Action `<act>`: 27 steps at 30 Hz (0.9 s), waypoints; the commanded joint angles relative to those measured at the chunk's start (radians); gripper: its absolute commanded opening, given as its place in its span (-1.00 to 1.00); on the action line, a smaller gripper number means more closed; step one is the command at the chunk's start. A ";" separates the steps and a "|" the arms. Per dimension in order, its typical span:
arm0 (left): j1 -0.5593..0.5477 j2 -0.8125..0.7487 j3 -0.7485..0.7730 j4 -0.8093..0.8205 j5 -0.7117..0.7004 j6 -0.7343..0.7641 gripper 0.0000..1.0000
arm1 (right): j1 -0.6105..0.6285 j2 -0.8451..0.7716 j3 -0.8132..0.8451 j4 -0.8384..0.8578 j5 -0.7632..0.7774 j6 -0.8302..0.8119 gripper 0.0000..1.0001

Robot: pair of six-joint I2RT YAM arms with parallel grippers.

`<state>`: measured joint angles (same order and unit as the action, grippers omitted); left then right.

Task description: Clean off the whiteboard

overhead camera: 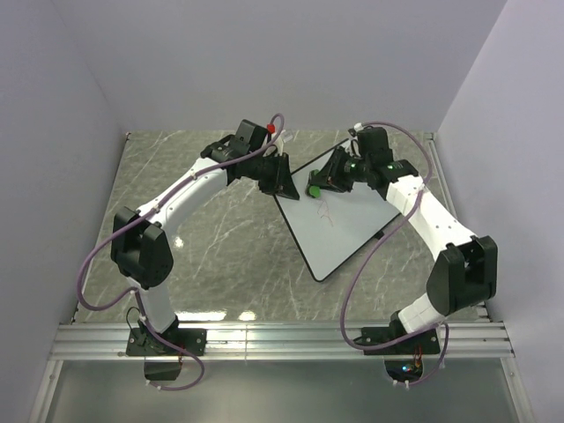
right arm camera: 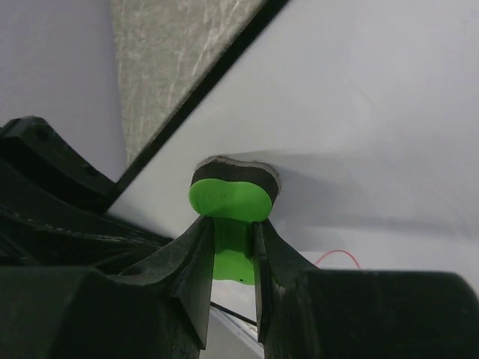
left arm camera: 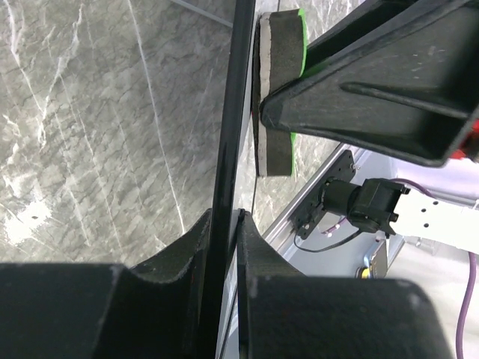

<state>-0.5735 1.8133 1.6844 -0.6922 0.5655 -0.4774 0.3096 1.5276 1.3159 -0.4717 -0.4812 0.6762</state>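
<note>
The left arm (overhead camera: 167, 220) reaches from the near edge of the grey marbled worktop (overhead camera: 220, 247) toward its far middle. There the left gripper (overhead camera: 280, 179) sits at the far left corner of the whiteboard (overhead camera: 352, 231). In the left wrist view the board's thin black rim (left arm camera: 228, 112) runs edge-on up the frame. The left gripper (left arm camera: 224, 228) is closed narrowly on it, one finger on each side of the rim.

The whiteboard is held up over the right half of the worktop, turned askew. One rounded corner points to the near edge and another comes close to the right edge. Its gripped corner is lifted off the surface. A faint red scribble (overhead camera: 328, 211) marks the white face near its middle.

Just right of the left gripper, a green eraser (overhead camera: 313, 189) with a dark pad is pressed against the board's face near its far left edge. The right gripper (overhead camera: 324, 182) holds it. In the right wrist view the right gripper (right arm camera: 230, 228) is pinched narrow on the green eraser's handle (right arm camera: 228, 200), the dark pad is flat on the white surface, and a bit of red line (right arm camera: 337, 258) shows just beside it. The right arm (overhead camera: 441, 238) bends back to its base at the near right edge.
</note>
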 commanded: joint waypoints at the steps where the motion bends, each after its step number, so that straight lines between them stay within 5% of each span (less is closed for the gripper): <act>1: -0.045 0.075 -0.031 -0.052 -0.171 0.065 -0.99 | 0.031 0.045 0.054 0.030 -0.011 0.023 -1.00; 8: -0.045 0.067 -0.020 -0.066 -0.171 0.072 -0.99 | 0.052 -0.012 -0.056 -0.085 0.105 -0.058 -1.00; 18: -0.043 0.073 0.004 -0.069 -0.159 0.091 -0.99 | 0.046 -0.201 -0.472 -0.088 0.210 -0.138 -1.00; 27: -0.045 0.073 0.009 -0.084 -0.157 0.114 -0.99 | 0.036 -0.142 -0.356 -0.074 0.216 -0.096 -1.00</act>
<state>-0.5652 1.8305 1.7039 -0.6949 0.5880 -0.3859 0.3389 1.3315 0.8879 -0.5732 -0.3260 0.5713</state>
